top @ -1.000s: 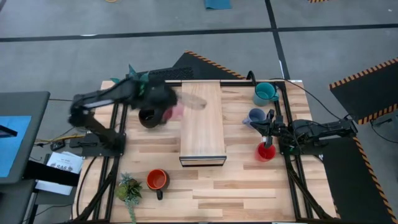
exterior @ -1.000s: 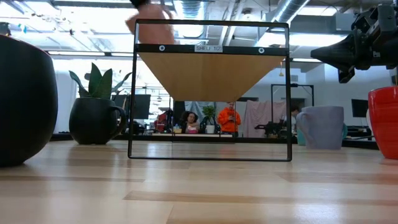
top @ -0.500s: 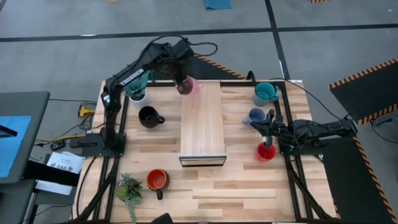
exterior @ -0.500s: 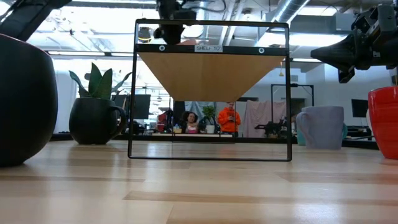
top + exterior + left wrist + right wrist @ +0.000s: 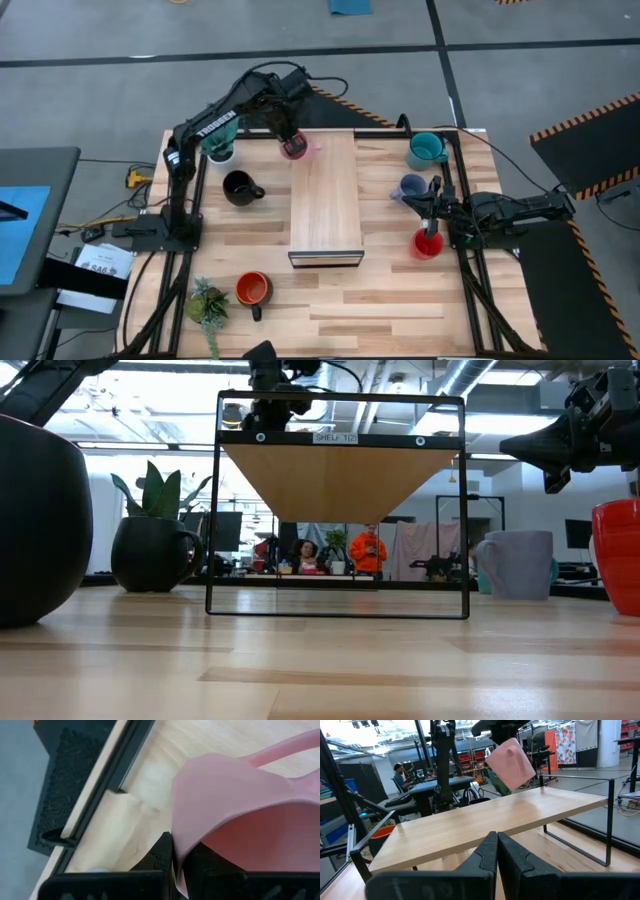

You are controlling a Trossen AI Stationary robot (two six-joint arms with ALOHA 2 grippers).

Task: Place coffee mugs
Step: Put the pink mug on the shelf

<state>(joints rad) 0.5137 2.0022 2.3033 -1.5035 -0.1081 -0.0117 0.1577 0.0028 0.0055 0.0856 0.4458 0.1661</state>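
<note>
Right wrist view shows pink mug (image 5: 510, 763) tilted, hanging above the shelf (image 5: 485, 820) near its far left corner, not set down. Risk: if let go while tilted & that close to the edge, it could tip or roll off. Left gripper (image 5: 291, 143) pinched tight on mug rim. Right gripper (image 5: 430, 213) closed, empty, waiting by desk's right edge above red mug (image 5: 427, 243).

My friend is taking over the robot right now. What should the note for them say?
Left gripper: shut on the pink mug, holding it tilted just above the far left corner of the wooden shelf.
Right gripper: shut, empty, waiting between the pale blue mug and red mug.
Teal mug, black mug and orange mug sit on the table.
Done: none on the shelf yet.
Left: all six.
</note>
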